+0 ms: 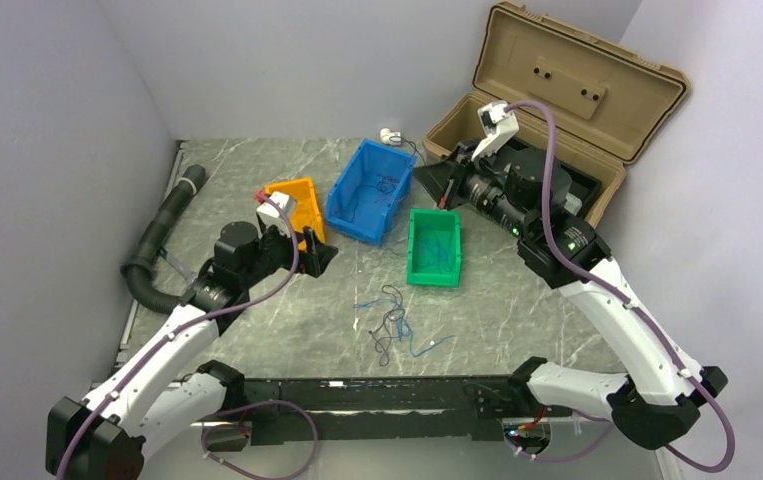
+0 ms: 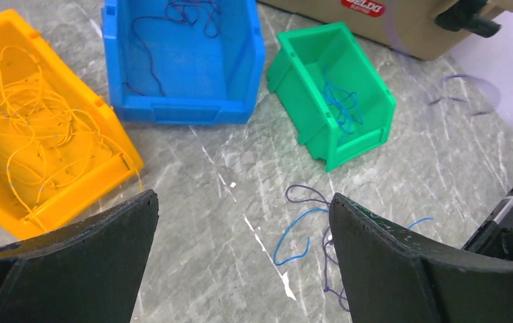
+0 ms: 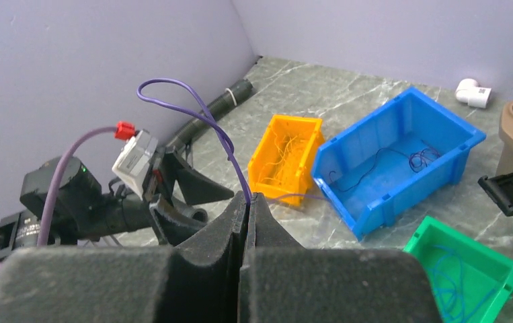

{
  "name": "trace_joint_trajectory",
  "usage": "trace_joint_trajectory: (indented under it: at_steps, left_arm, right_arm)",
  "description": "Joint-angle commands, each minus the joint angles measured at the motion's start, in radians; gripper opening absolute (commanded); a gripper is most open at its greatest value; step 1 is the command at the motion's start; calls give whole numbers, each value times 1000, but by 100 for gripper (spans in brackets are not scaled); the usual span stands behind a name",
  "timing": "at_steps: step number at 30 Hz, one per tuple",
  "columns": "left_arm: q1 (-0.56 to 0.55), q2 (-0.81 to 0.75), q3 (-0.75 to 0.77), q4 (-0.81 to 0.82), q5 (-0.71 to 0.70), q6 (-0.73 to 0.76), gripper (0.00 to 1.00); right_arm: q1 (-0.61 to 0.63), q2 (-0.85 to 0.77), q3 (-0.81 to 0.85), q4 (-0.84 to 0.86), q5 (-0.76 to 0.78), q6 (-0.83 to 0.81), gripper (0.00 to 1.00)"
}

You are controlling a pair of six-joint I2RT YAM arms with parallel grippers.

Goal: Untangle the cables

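A loose tangle of thin blue and dark cables (image 1: 394,321) lies on the table in front of the bins. In the left wrist view, a blue strand (image 2: 292,237) and a purple strand (image 2: 305,193) lie by my right-hand finger. My left gripper (image 2: 243,202) is open and empty, and it hovers near the orange bin (image 1: 319,254). My right gripper (image 3: 249,196) is shut on a thin purple cable (image 3: 193,94) that loops up out of the fingertips. This gripper is held above the blue and green bins (image 1: 427,180).
The orange bin (image 1: 297,203) holds yellow-orange wires. The blue bin (image 1: 369,190) holds dark wires. The green bin (image 1: 434,247) holds blue wires. An open tan case (image 1: 557,100) stands at the back right. A black corrugated hose (image 1: 162,235) lies along the left wall. A white fitting (image 1: 390,135) sits at the back.
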Motion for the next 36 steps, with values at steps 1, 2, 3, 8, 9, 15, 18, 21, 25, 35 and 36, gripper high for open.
trace_joint_trajectory:
  at_steps: [1,2,3,8,9,15,18,21,25,35,36]
  left_arm:
    - [-11,-56,-35,144,54,-12,100]
    - [-11,-60,-43,156,59,-16,99]
    - [-13,-61,-51,166,64,-19,99]
    - [-14,-55,-78,209,65,-37,99]
    - [-14,-56,-83,214,60,-39,99]
    - [-14,-79,-79,143,-63,-60,100]
    - [-14,-98,-74,111,-92,-62,99]
    - [-14,-108,-64,83,-98,-62,100]
    - [-14,-123,-71,77,-107,-68,100]
    - [-14,-131,-67,72,-120,-67,100]
    - [-14,-134,-69,69,-122,-68,100]
  right_arm:
    - [-1,38,100,-53,16,-24,0]
    - [-1,48,122,-59,13,-24,0]
    - [-3,60,145,-66,10,-25,0]
    - [-3,103,199,-65,25,-39,0]
    - [-6,110,198,-57,28,-38,0]
    - [-38,184,213,2,-17,-21,0]
    - [-60,234,254,20,-38,-18,0]
    - [-92,278,298,37,-61,-8,0]
    - [-152,323,335,80,-106,33,0]
    - [-240,498,358,309,-176,104,0]
    - [-245,519,361,321,-180,110,0]
